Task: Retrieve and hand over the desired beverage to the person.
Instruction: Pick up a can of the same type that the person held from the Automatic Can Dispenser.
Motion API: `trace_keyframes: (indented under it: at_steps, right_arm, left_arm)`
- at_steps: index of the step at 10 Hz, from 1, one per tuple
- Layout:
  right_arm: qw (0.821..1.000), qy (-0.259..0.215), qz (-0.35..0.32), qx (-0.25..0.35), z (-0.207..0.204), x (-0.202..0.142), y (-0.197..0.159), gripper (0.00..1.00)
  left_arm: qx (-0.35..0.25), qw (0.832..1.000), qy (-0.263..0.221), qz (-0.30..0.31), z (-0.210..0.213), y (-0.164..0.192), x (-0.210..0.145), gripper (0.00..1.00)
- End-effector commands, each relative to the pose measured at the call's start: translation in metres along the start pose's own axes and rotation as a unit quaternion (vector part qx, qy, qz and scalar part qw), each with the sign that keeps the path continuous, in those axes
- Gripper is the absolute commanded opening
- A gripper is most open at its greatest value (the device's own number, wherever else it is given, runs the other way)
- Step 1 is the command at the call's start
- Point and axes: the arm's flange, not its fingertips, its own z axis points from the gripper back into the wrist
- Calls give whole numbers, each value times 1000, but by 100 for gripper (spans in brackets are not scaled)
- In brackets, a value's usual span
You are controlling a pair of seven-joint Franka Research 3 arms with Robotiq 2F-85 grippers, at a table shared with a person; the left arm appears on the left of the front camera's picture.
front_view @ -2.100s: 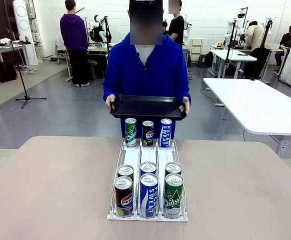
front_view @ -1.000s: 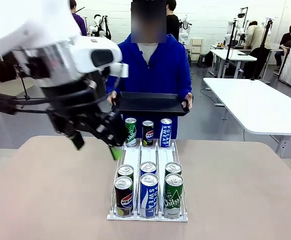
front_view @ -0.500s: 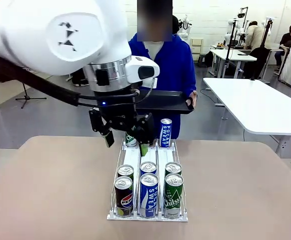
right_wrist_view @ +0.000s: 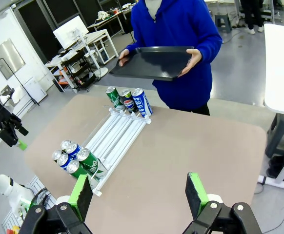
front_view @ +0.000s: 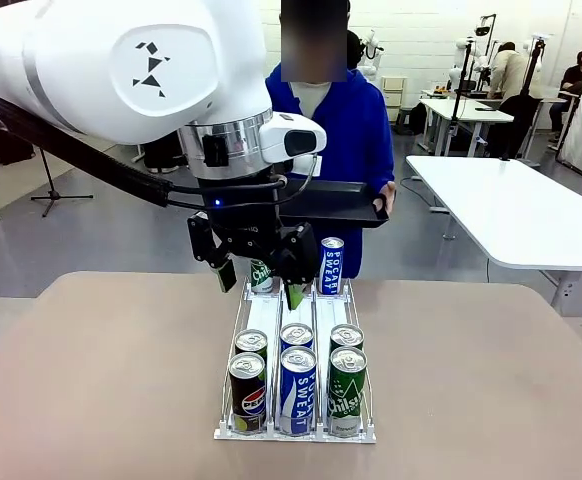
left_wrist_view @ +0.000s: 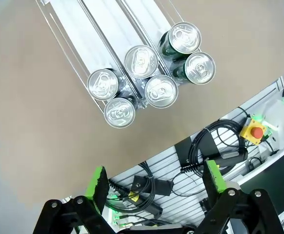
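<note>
In the front view, the white left arm comes in from the left and its black left gripper (front_view: 261, 290) hangs over the far part of a white three-lane wire rack (front_view: 271, 312) on the beige counter (front_view: 101, 380). Its green-padded fingers (front_view: 293, 294) are spread apart with nothing gripped. A green Chilsung can (front_view: 261, 277) shows between them, though how far behind it stands cannot be told. A blue Pocari Sweat can (front_view: 332, 265) stands just right of it at the rack's far end. Six more cans crowd the near end in two rows of three, among them a dark Pepsi can (front_view: 247, 392) at the near left. At the far side, the person in a royal-blue hoodie (front_view: 356, 130) holds a flat black tray (front_view: 336, 203) in both hands. The left wrist view looks down on the six silver can tops (left_wrist_view: 141, 61) in the rack lanes (left_wrist_view: 108, 24). The left gripper (left_wrist_view: 155, 183) fingers are wide apart and empty, with cables and a red stop button (left_wrist_view: 255, 130) past the counter edge. In the right wrist view, the right gripper (right_wrist_view: 138, 194) is high above the near right of the counter (right_wrist_view: 181, 146), its fingers (right_wrist_view: 81, 195) apart and holding nothing. The rack (right_wrist_view: 115, 136) lies well ahead, and the person (right_wrist_view: 181, 24) holds the tray (right_wrist_view: 154, 62) beyond it.
</note>
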Motion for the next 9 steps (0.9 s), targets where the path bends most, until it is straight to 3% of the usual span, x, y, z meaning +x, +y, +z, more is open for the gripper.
trace_keyframes:
  at_steps: [1,4,9]
  right_arm:
    - [1000,-1,2,7,-1,-1,0,100]
    - [1000,-1,2,7,-1,-1,0,100]
    - [1000,-1,2,7,-1,-1,0,100]
  left_arm:
    - [11,1000,-6,8,-1,1,-7,100]
    - [-2,1000,0,-1,1,0,0,100]
    - [17,988,2,154,-67,-44,31,100]
